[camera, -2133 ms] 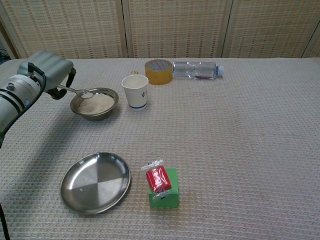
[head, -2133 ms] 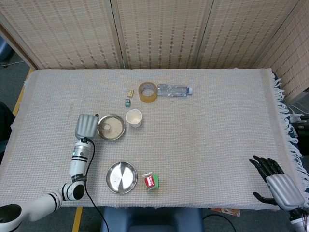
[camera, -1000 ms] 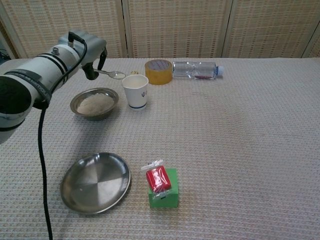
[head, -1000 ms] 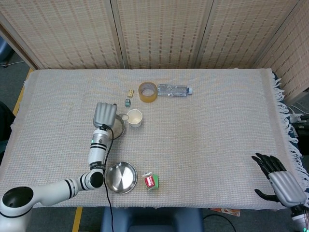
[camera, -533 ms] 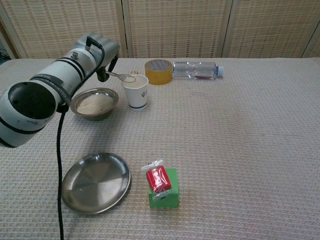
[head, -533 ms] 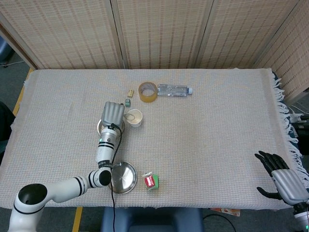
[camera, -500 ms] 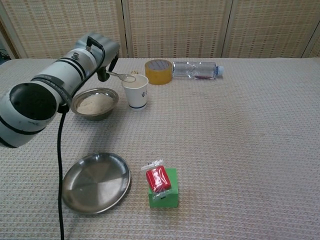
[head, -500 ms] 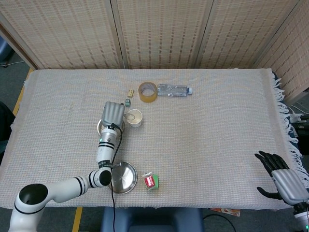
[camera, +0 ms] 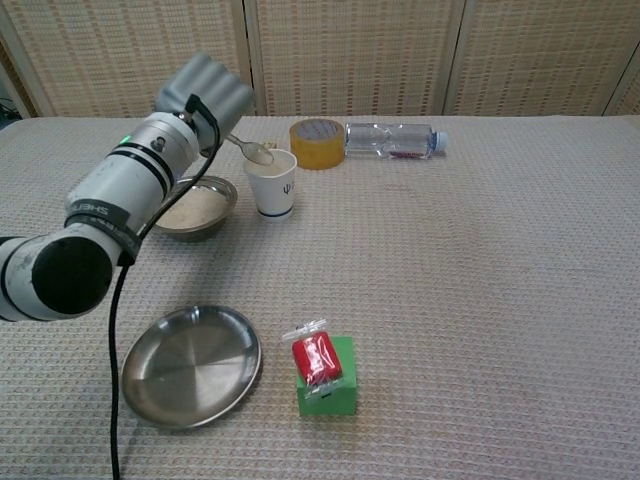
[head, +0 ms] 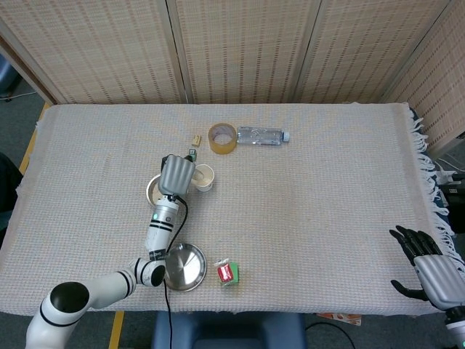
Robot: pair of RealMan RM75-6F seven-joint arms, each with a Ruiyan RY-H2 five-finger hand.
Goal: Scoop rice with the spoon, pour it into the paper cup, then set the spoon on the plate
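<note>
The left arm comes in from the 7 o'clock corner of the head view and stretches up toward 12 o'clock, with the forearm and the wrist almost in one straight line. The left hand (head: 176,174) is at the end of it, the grey back of the hand turned upward, and its fingers are curled around the handle of a spoon (camera: 251,148). In the chest view this hand (camera: 204,92) is lifted and tilted toward 3 o'clock. The right hand (head: 430,268) is low at the 4 o'clock corner, holding nothing, its dark fingers spread and pointing toward 11 o'clock.
</note>
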